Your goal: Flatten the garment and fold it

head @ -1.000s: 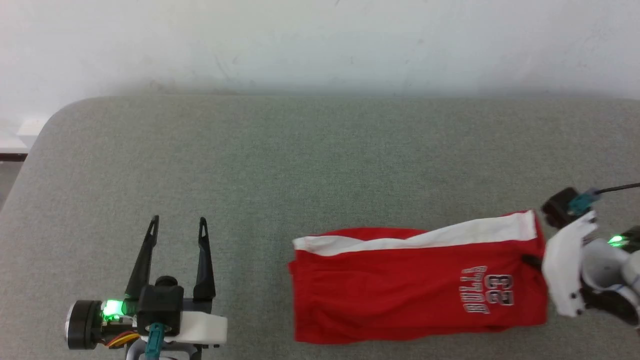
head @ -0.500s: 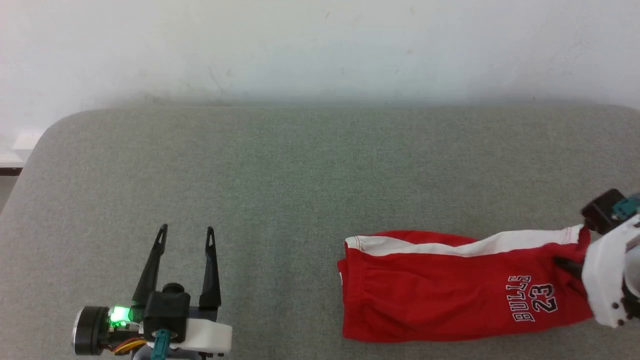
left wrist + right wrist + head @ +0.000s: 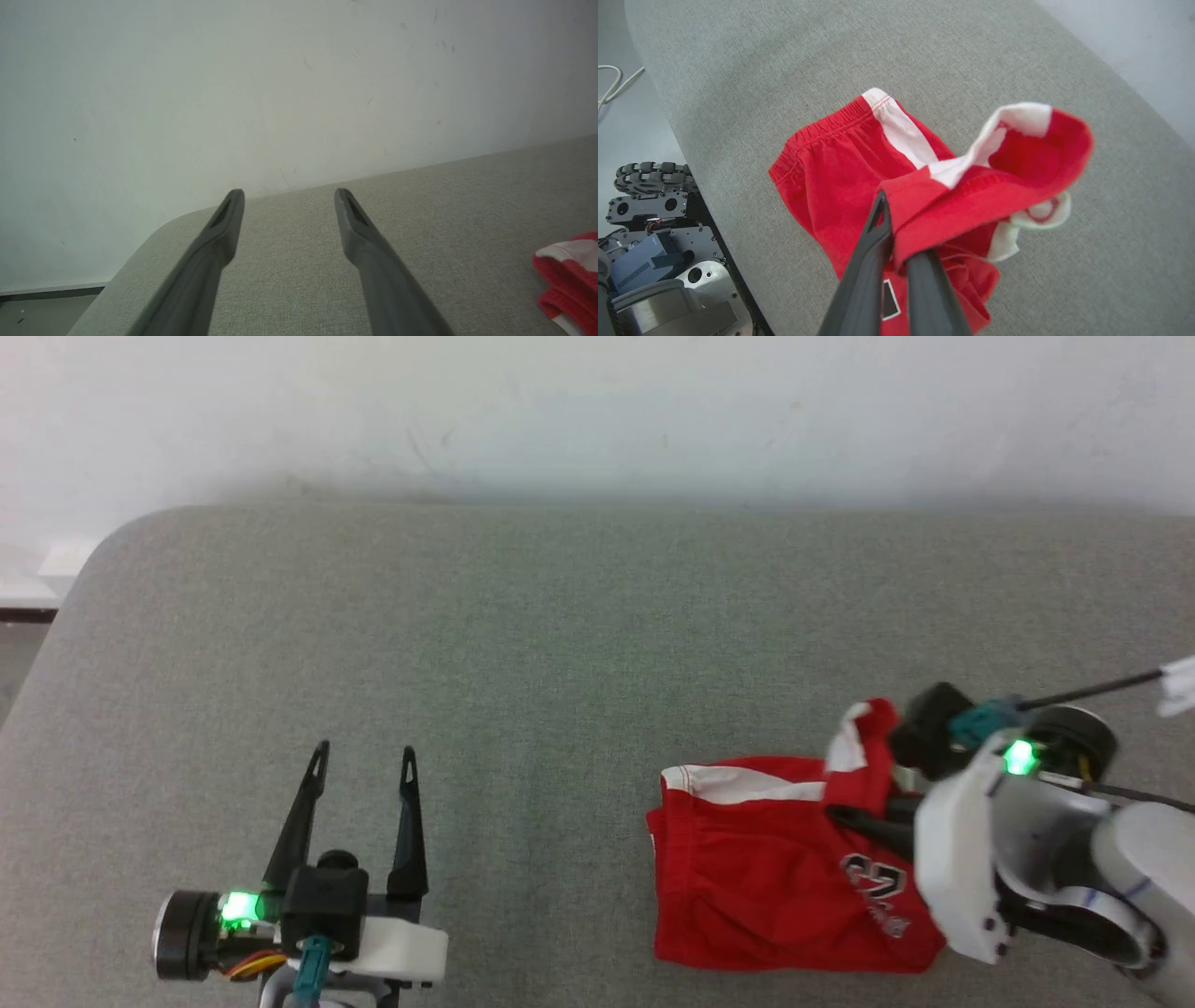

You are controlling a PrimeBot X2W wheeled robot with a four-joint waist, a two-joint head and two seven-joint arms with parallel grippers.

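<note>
Head view: the garment [image 3: 747, 868] lies on the right part of the grey bench [image 3: 560, 663], close to its near edge, with the elastic waistband [image 3: 656, 840] toward the middle. It looks already flattened and doubled lengthwise (one white stripe [image 3: 747, 782] along the far edge, a single leg outline), so the first half of the job seems done. The right end effector [image 3: 834, 815] is clenched on the leg hem [image 3: 864, 728], which is raised off the bench and curls over above the lower layer. In the right wrist view the red fabric is pinched between the two dark fingers [image 3: 873, 242] and droops past them. The printed number [image 3: 878, 882] is half hidden by the arm. I judge the crosswise fold to be about midway: the hem is not yet laid on the waistband, let go or smoothed. The left end effector [image 3: 364, 751] hovers released, fingers spread, well apart from the garment.
</note>
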